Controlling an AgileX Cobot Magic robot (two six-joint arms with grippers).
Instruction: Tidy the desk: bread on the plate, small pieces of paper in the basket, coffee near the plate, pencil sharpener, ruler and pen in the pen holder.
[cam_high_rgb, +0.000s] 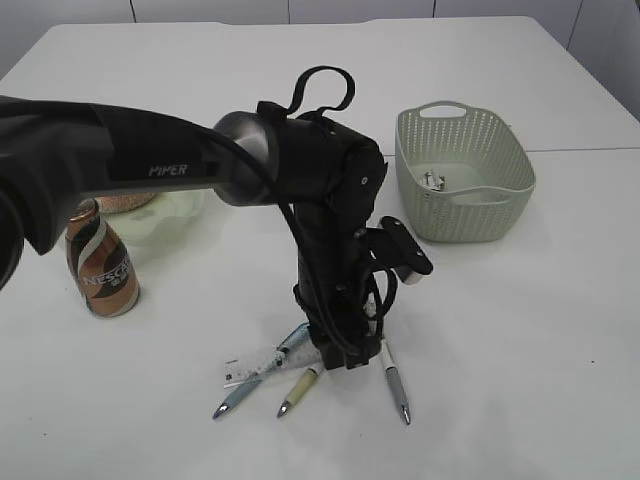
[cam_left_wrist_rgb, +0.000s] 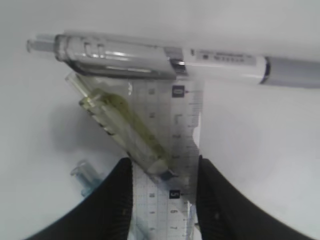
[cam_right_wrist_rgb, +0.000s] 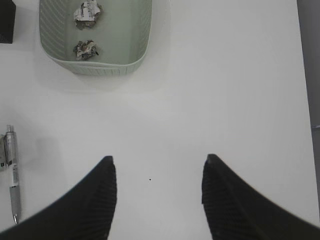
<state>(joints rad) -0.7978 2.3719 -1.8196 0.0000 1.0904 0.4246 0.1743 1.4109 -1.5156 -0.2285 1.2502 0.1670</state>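
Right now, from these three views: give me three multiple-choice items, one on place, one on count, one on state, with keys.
1. Where do the crumpled paper scraps lie?
A. in the grey-green latticed basket
B. on the pale-green dish
C. beside the pens

2. How many scraps show in the basket?
A. one
B. two
C. four

3. How does the right gripper stand?
A. shut on a pen
B. shut on the ruler
C. open over bare white tabletop

Key: A, the right wrist view shows them inside; B, two wads; C, fingers apart, nothing between.

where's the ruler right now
The ruler lies flat on the desk at the front centre of the exterior view, over two of the pens; in the left wrist view it sits between the left tool's fingers.
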